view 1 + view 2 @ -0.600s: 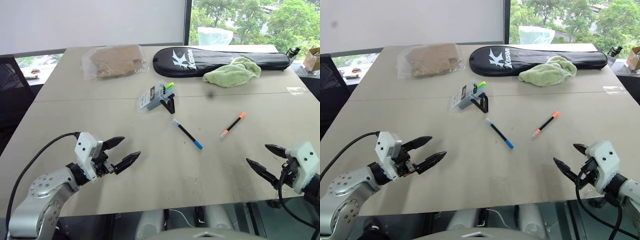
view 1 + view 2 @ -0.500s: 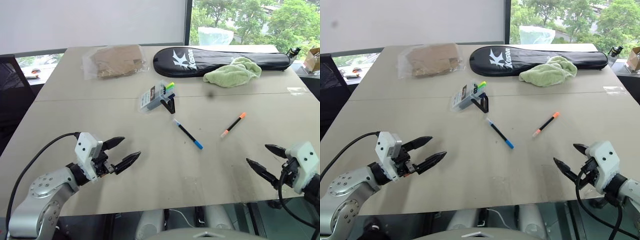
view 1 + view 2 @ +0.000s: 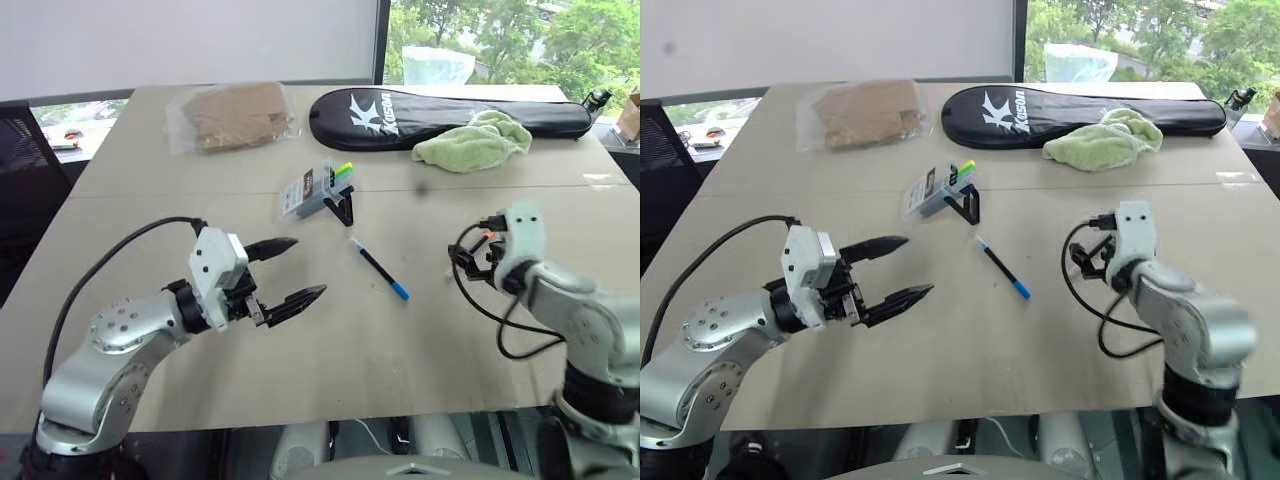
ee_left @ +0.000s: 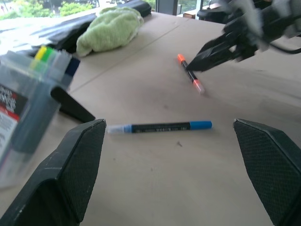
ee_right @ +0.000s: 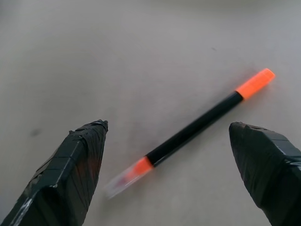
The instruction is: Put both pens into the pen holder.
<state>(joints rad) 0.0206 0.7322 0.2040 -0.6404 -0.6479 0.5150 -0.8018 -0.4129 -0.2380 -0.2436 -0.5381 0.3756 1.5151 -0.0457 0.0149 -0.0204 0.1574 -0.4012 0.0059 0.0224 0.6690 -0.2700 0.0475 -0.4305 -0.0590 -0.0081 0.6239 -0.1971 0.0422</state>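
Observation:
The orange-capped pen [image 5: 197, 126] lies flat on the table. My right gripper [image 5: 167, 124] hovers open just above it, one finger on each side, apart from it. The blue-ended pen [image 3: 378, 268] lies in the middle of the table. Left of it my left gripper [image 3: 308, 266] stands open and empty, pointing toward the pen. The pen holder [image 3: 315, 190], a clear box on a black angled stand with coloured markers inside, stands just beyond the blue-ended pen. In the left wrist view the blue-ended pen [image 4: 160, 127] lies between my fingers' line of sight, and my right gripper [image 4: 200, 61] reaches the orange-capped pen [image 4: 190, 74].
A long black racket bag [image 3: 450, 108] and a green cloth [image 3: 475, 140] lie at the far right of the beige table [image 3: 150, 200]. A clear bag with brown cardboard [image 3: 232, 115] lies at the far left. A black chair stands off the left edge.
My right gripper has moved from the table's near right edge forward and inward to above the orange-capped pen. My left gripper has moved forward and right toward the blue-ended pen. Both pens lie unmoved.

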